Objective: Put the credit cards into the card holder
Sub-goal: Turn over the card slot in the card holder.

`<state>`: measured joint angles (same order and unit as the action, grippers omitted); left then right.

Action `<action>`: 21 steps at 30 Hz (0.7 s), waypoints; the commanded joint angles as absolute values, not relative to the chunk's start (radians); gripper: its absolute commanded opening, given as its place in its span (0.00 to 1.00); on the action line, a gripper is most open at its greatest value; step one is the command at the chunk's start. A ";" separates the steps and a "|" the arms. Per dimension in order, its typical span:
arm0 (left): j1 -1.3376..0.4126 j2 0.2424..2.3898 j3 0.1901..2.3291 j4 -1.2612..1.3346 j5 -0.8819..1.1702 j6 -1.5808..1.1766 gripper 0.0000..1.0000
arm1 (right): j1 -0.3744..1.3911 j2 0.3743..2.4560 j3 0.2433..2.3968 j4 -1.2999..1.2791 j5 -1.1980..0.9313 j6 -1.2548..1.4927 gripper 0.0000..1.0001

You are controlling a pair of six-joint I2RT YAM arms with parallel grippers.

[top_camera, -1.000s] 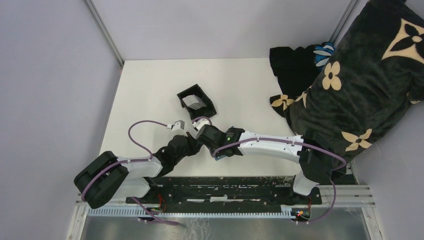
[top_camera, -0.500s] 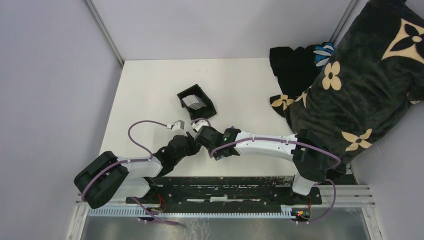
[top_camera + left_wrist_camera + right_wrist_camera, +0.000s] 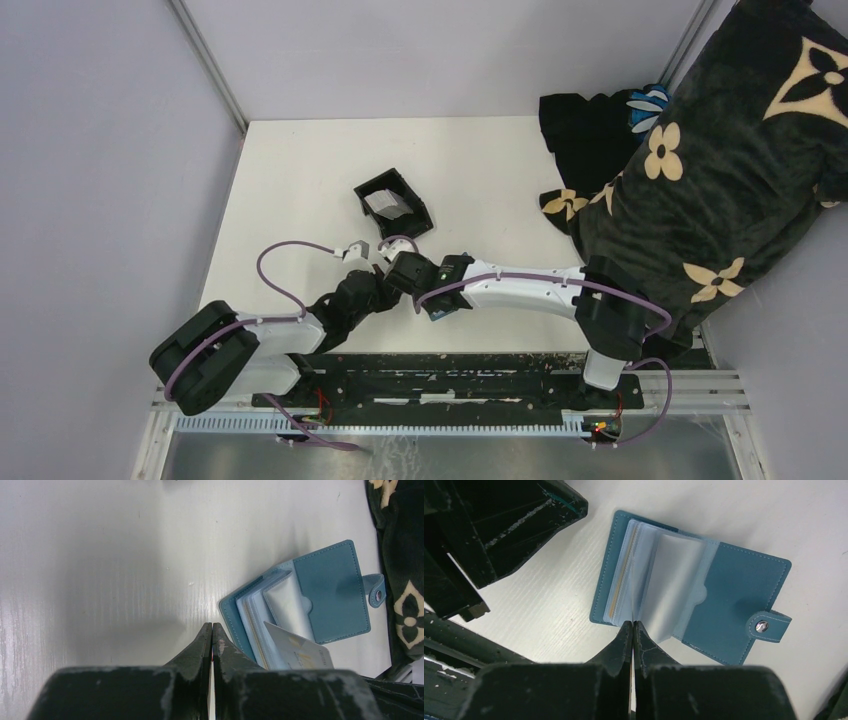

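The teal-blue card holder (image 3: 734,585) lies open on the white table, its clear sleeves fanned up; it also shows in the left wrist view (image 3: 325,595), and a corner peeks out under the right arm (image 3: 440,312). My right gripper (image 3: 632,623) is shut on a pale credit card (image 3: 300,652), its tips at the sleeves and the card's front edge between them. My left gripper (image 3: 212,625) is shut, its tips just left of the holder's cover and apart from it. A thin pale sliver shows between its fingers. Another pale card (image 3: 383,203) lies in the black box.
The black open-topped box (image 3: 393,205) stands just beyond both grippers. A dark flowered blanket (image 3: 720,170) covers the table's right side and lies close to the holder's snap tab (image 3: 375,592). The left arm's black body (image 3: 499,525) crowds the holder's left side.
The right arm's wrist has slid a little to the left, toward the left gripper. The left arm has hardly moved. Both grippers stay shut.
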<state>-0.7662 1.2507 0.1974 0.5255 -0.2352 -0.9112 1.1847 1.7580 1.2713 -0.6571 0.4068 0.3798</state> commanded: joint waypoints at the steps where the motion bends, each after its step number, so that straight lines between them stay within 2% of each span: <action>1: -0.772 1.257 0.211 0.557 -0.268 -0.884 0.07 | 1.190 1.769 1.316 -0.671 0.464 0.365 0.01; 21: -0.770 1.244 0.228 0.554 -0.257 -0.872 0.07 | 1.148 1.730 1.310 -0.686 0.529 0.333 0.01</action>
<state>-0.7662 1.2503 0.1974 0.5251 -0.2352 -0.9112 1.1721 1.7683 1.2922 -0.6975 0.4992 0.3439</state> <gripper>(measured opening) 0.070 0.014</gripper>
